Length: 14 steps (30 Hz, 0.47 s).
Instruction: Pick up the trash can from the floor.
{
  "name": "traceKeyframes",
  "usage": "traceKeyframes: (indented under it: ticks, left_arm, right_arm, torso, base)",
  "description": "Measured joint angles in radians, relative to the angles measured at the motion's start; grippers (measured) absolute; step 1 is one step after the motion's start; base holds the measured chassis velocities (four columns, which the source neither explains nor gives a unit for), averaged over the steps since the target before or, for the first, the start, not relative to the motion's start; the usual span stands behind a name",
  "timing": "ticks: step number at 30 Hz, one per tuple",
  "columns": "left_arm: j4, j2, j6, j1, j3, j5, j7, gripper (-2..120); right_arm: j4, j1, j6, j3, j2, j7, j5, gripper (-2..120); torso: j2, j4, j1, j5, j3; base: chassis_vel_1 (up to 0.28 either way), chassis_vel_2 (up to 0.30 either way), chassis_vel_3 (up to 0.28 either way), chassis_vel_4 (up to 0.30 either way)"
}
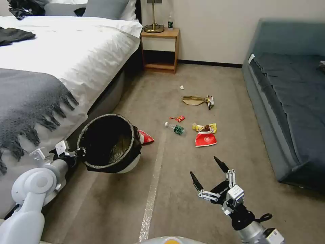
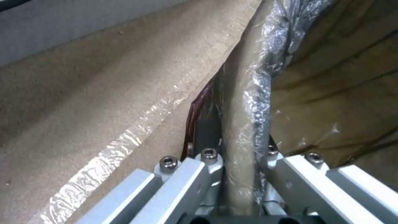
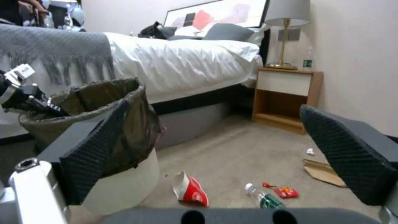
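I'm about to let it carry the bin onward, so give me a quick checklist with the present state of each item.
1. Left gripper clamped on the trash can rim: ok, fingers shut on the bagged edge.
2. Can off the floor: cannot tell; it tilts.
3. Black bag folded over the rim: ok.
4. Right gripper apart from the can: ok, open, holding nothing.
5. Path ahead: not ok; red cup, bottle and wrappers lie there.

Left arm stretched forward and low, left gripper (image 1: 78, 151) clamped on the rim of the trash can (image 1: 110, 144), one finger inside, one outside. Right arm bent at the lower right, right gripper (image 1: 207, 172) pointing forward, fingers spread wide, holding nothing.
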Motion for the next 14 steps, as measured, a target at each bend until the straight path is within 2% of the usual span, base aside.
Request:
traceKeyframes:
  ticks: [14]
  left_arm:
    - [-0.003,-0.006,-0.001,0.0,0.0,0.001,0.001,1]
  right_arm:
    - [0.005,-0.002,0.004,0.002,0.001,0.0,0.002,100]
  torso:
    - [0.0,0.0,0.0,-0.0001,0.0]
  base:
    - [0.0,0.0,0.0,0.0]
